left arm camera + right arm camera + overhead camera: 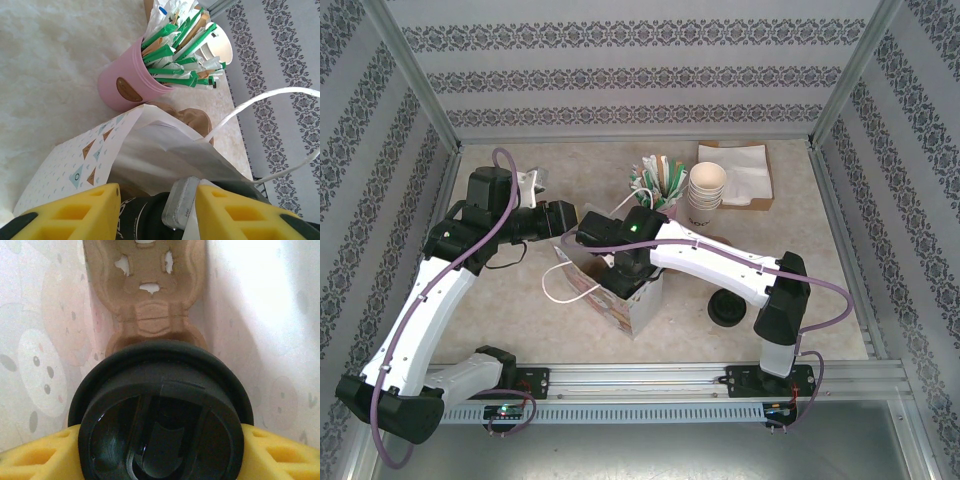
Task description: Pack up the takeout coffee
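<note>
Two yellow fingers of the right gripper sat pressed against opposite sides of the coffee, clamped on its black lid. The coffee was inside the bag, between its pale printed walls. A brown carrier (moulded pulp, with cut-outs) lay beyond it at the bag's bottom. Whether the cup touched the carrier could not be told.

From above, the right arm stretched leftward from its base, its wrist dipped into the bag's open mouth. The bag stood upright near the middle of the table.

The left gripper was at the bag's rim, its fingers partly apart with a dark rounded part and a grey metal piece between them. Whether they pinched the paper could not be told. A white handle looped up on the right.

Several other things stood farther out. A pink cup behind the bag was stuffed with green and white sticks. A stack of cups stood just right of it, and napkins lay behind the stack. Black lids lay on the table right of the bag.
</note>
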`<state>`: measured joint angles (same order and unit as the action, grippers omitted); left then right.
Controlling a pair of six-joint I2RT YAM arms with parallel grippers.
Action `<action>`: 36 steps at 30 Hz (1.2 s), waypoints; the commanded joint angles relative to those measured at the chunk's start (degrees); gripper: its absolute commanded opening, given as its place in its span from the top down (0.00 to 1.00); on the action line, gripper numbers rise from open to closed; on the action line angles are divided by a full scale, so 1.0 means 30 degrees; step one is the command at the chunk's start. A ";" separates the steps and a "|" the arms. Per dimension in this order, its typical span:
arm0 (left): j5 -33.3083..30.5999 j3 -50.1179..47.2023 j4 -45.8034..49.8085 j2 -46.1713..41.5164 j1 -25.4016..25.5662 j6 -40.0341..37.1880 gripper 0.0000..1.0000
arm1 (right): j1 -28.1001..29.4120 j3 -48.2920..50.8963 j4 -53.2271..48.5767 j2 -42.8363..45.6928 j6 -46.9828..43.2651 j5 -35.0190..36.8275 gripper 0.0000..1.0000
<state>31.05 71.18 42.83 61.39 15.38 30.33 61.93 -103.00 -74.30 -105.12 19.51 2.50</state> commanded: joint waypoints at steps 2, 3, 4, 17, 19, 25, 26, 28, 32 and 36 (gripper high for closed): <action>-0.0178 0.0540 -0.0332 -0.0137 0.0105 0.0072 0.56 | -0.0264 0.0407 0.0303 0.0490 -0.0232 0.0219 0.42; -0.0210 0.0547 -0.0287 -0.0129 0.0112 0.0057 0.56 | -0.0254 0.0462 0.0356 0.0474 -0.0233 0.0204 0.42; -0.0204 0.0509 -0.0255 -0.0082 0.0079 0.0033 0.56 | -0.0282 0.0509 0.0405 0.0444 -0.0259 0.0233 0.42; -0.0233 0.0445 -0.0141 0.0220 0.0104 -0.0031 0.56 | -0.0400 0.1387 0.0963 0.0089 -0.0350 0.0206 0.43; -0.0213 0.0447 -0.0144 0.0245 0.0091 -0.0031 0.56 | -0.0400 0.1528 0.1115 0.0031 -0.0350 0.0158 0.43; -0.0245 0.0415 -0.0106 0.0340 0.0090 -0.0060 0.56 | -0.0400 0.2059 0.1531 -0.0028 -0.0350 0.0023 0.43; -0.0249 0.0415 -0.0107 0.0378 0.0092 -0.0059 0.56 | -0.0400 0.2149 0.1580 -0.0036 -0.0336 0.0015 0.44; -0.0251 0.0426 -0.0101 0.0395 0.0094 -0.0089 0.56 | -0.0405 0.2317 0.1673 -0.0024 -0.0287 -0.0007 0.44; -0.0253 0.0415 -0.0097 0.0426 0.0097 -0.0089 0.56 | -0.0399 0.2756 0.1933 0.0027 -0.0181 -0.0159 0.44; -0.0284 0.0329 -0.0067 0.0428 0.0067 -0.0113 0.56 | -0.0400 0.3186 0.2205 0.0075 -0.0087 -0.0218 0.44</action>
<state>30.85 71.18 42.85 62.43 15.38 30.30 61.23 -95.46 -68.29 -105.08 19.14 1.39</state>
